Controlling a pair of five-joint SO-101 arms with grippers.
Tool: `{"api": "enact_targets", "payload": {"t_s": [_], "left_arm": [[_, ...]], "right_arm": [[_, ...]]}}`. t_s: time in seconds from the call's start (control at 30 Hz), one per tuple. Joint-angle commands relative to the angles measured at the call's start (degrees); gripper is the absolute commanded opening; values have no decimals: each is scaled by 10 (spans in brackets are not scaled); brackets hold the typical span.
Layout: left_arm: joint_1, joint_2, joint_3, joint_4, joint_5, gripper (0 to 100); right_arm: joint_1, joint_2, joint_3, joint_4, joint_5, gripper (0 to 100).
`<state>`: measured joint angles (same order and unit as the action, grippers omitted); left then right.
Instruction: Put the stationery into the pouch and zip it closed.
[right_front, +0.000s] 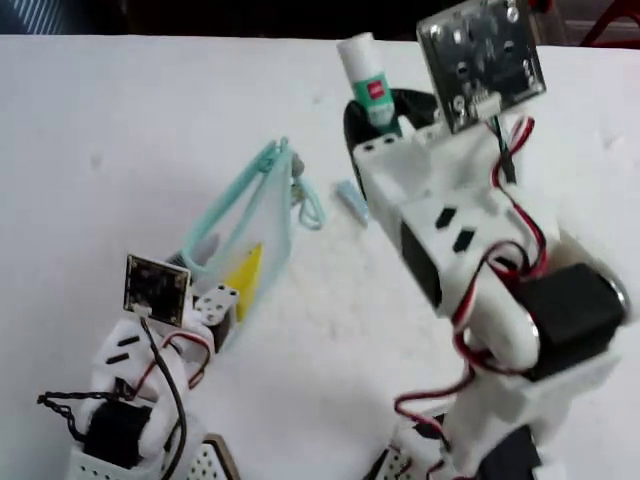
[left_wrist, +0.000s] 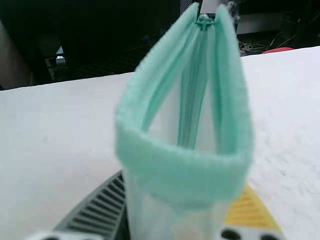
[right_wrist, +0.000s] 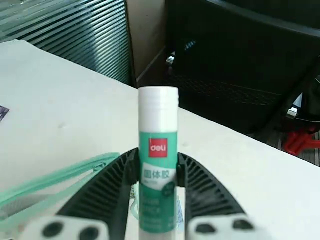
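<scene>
The pouch (right_front: 255, 230) is clear with a mint-green zip edge and stands on its side at the table's middle. My left gripper (right_front: 225, 300) is shut on its near end. In the left wrist view the pouch (left_wrist: 185, 150) gapes open between the grey and yellow fingers (left_wrist: 100, 217) of the left gripper (left_wrist: 175, 222). A green-and-white glue stick (right_front: 368, 80) stands upright in my right gripper (right_front: 385, 125), behind and to the right of the pouch. The right wrist view shows the right gripper (right_wrist: 157, 200) shut on the glue stick (right_wrist: 157, 165), with the pouch edge (right_wrist: 50, 185) beside it.
A small pale-blue piece (right_front: 350, 200) lies on the white table (right_front: 120, 130) between pouch and right arm. The pouch's zip cord (right_front: 308, 208) hangs toward it. A dark chair (right_wrist: 240, 65) stands beyond the table's far edge.
</scene>
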<state>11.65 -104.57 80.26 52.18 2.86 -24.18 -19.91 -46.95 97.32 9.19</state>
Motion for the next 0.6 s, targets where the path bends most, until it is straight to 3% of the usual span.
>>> {"api": "enact_targets", "payload": {"t_s": [0.0,0.27,0.57], "left_arm": [[8,-2,-27,1,6,211],[8,-2,-26,1,6,213],[8,-2,-26,1,6,214]], "right_arm": [[-24,-58,62,12,37,17],[-57,-153,236,-36,45,17],[-131,-284,524,-263,50,17]]}}
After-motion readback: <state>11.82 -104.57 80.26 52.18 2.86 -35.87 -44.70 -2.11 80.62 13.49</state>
